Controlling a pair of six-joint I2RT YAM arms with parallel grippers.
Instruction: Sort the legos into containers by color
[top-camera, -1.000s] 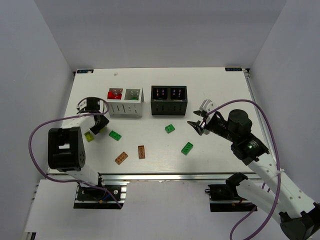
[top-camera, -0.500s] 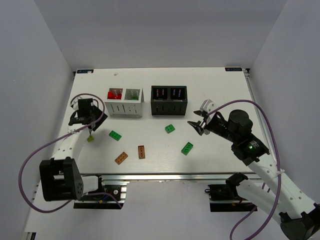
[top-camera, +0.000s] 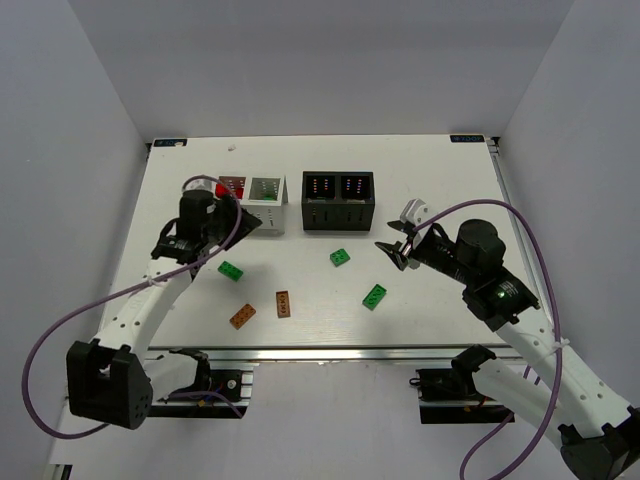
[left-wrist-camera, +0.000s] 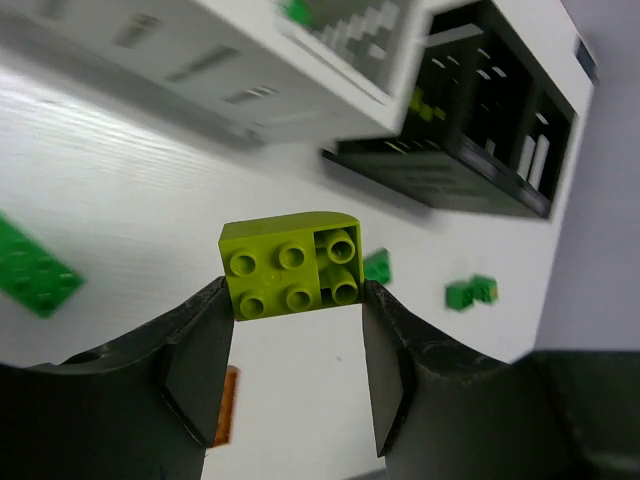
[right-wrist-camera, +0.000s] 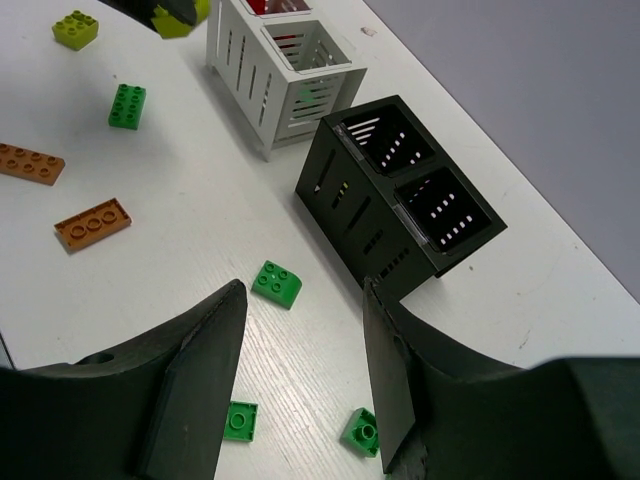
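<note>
Jaws: left gripper (left-wrist-camera: 297, 300) clamps the yellow-green brick (left-wrist-camera: 292, 265) by its sides, in the air just by the white container (left-wrist-camera: 200, 70). Right gripper (right-wrist-camera: 303, 300) hangs open, empty. White box holds red & green, so prob. aim for the black container (left-wrist-camera: 470, 130); center over a compartment, release low. Corner tags (top-camera: 166, 142) too small to read.

loose green legos (right-wrist-camera: 127, 105) (right-wrist-camera: 276, 283) (right-wrist-camera: 238, 420) (right-wrist-camera: 360, 430) 4 | brown-orange legos (right-wrist-camera: 30, 163) (right-wrist-camera: 92, 222) 2 | yellow-green legos (right-wrist-camera: 75, 28) (left-wrist-camera: 290, 265) 2 | containers (right-wrist-camera: 285, 100) (right-wrist-camera: 350, 215) 2
</note>
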